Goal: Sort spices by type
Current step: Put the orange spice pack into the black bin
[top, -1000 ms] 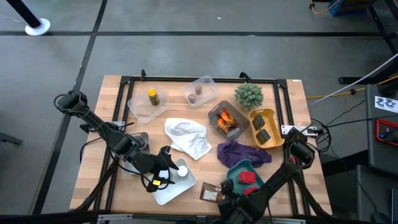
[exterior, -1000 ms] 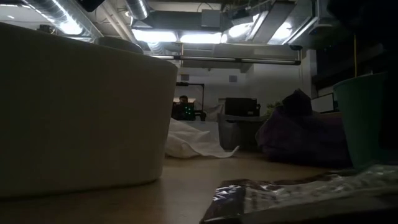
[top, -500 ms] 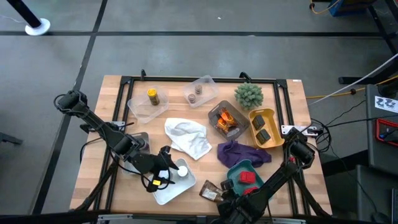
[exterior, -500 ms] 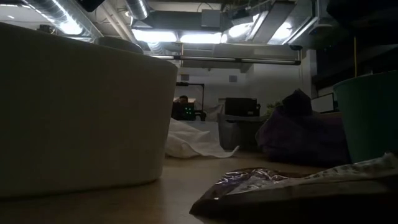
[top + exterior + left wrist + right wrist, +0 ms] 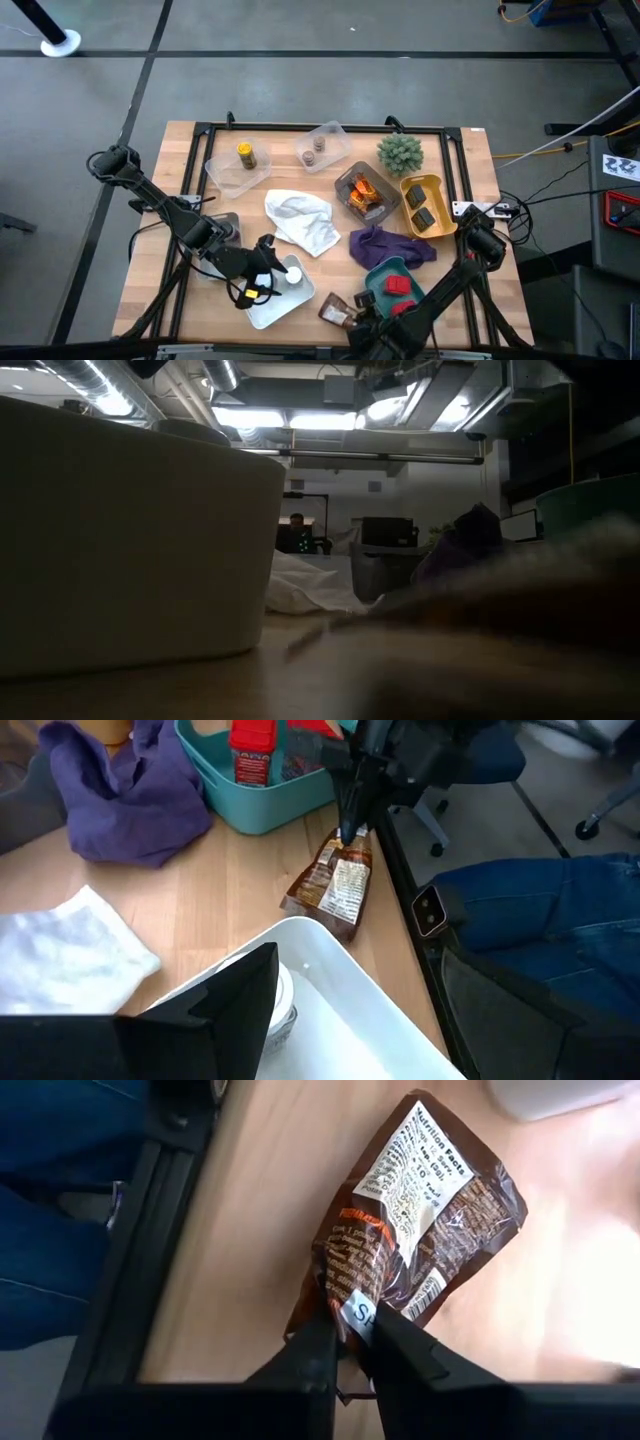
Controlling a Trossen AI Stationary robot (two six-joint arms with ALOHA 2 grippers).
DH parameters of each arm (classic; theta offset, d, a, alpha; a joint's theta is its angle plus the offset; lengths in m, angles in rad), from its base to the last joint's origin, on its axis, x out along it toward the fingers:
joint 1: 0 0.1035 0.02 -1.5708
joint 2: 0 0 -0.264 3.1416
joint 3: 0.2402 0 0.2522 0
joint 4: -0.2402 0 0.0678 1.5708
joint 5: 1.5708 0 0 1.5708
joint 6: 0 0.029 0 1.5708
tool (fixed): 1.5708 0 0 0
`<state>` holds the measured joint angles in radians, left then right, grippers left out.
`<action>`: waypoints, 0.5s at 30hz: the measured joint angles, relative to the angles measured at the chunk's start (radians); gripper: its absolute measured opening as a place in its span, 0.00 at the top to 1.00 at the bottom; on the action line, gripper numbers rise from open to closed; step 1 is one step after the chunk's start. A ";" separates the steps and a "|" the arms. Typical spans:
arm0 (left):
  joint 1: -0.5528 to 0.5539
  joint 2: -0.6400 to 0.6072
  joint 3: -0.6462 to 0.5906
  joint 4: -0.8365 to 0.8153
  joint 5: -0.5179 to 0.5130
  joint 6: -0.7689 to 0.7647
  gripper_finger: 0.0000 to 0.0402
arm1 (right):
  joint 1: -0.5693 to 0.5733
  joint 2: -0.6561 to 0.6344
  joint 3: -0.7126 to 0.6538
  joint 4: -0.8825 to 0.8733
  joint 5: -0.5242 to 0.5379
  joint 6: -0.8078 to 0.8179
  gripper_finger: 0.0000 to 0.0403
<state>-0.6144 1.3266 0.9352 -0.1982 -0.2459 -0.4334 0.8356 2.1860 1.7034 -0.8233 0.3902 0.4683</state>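
While the low view blurs, the right pincer (image 5: pixel 348 1342) visibly pinches the brown packet (image 5: pixel 420 1230); left pincer (image 5: pixel 268 283): empty.

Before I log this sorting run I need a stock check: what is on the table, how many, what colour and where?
Brown foil spice packet: one, near table edge, pinched at its end by the right gripper.
Red spice boxes: about two, in the teal tray.
White-capped jar: one, in the white tray.
Yellow jar: one, in the clear tray.
Brown jar: one, maybe two, in the second clear tray.
Orange packets: several, in the grey tray.
Dark packets: two, in the yellow tray.
White cloth, purple cloth: mid-table.
Green spiky plant: far side.
Left gripper: over the white tray.
Right gripper: jaws shut on the packet.
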 joint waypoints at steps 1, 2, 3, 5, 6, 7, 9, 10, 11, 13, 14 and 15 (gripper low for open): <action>0.000 0.000 0.000 0.000 0.000 0.012 0.34 | 0.000 0.000 0.016 -0.024 0.007 -0.001 0.89; 0.000 0.000 0.000 0.001 0.000 0.029 0.34 | 0.000 0.000 0.034 -0.046 0.012 -0.001 0.90; 0.000 0.000 0.000 0.001 0.001 0.048 0.34 | 0.000 0.000 0.052 -0.067 0.018 -0.001 0.90; 0.000 0.000 0.000 0.002 0.000 0.082 0.34 | 0.000 0.000 0.090 -0.124 0.032 -0.001 0.90; 0.000 0.000 0.000 0.005 0.000 0.106 0.34 | 0.000 0.000 0.109 -0.150 0.045 -0.001 0.90; 0.000 0.000 0.000 0.009 0.001 0.128 0.34 | 0.000 -0.001 0.125 -0.172 0.058 -0.001 0.89; 0.000 0.004 0.000 0.023 0.000 0.179 0.34 | 0.000 -0.001 0.163 -0.225 0.082 -0.001 0.89; 0.000 0.008 0.000 0.037 0.000 0.208 0.34 | 0.000 -0.001 0.182 -0.254 0.096 -0.001 0.88; 0.000 0.014 0.000 0.050 0.000 0.239 0.34 | 0.000 -0.001 0.198 -0.277 0.108 -0.001 0.89; 0.000 0.030 0.000 0.087 0.000 0.303 0.34 | 0.000 -0.001 0.233 -0.332 0.137 -0.001 0.89; 0.000 0.039 0.000 0.101 0.000 0.337 0.34 | 0.000 -0.001 0.251 -0.361 0.150 -0.001 0.90; 0.000 0.048 0.000 0.111 0.000 0.376 0.34 | 0.000 -0.001 0.268 -0.387 0.162 -0.001 0.90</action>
<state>-0.6147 1.3749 0.9352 -0.0876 -0.2460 -0.0579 0.8356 2.1849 1.9715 -1.2100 0.5517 0.4669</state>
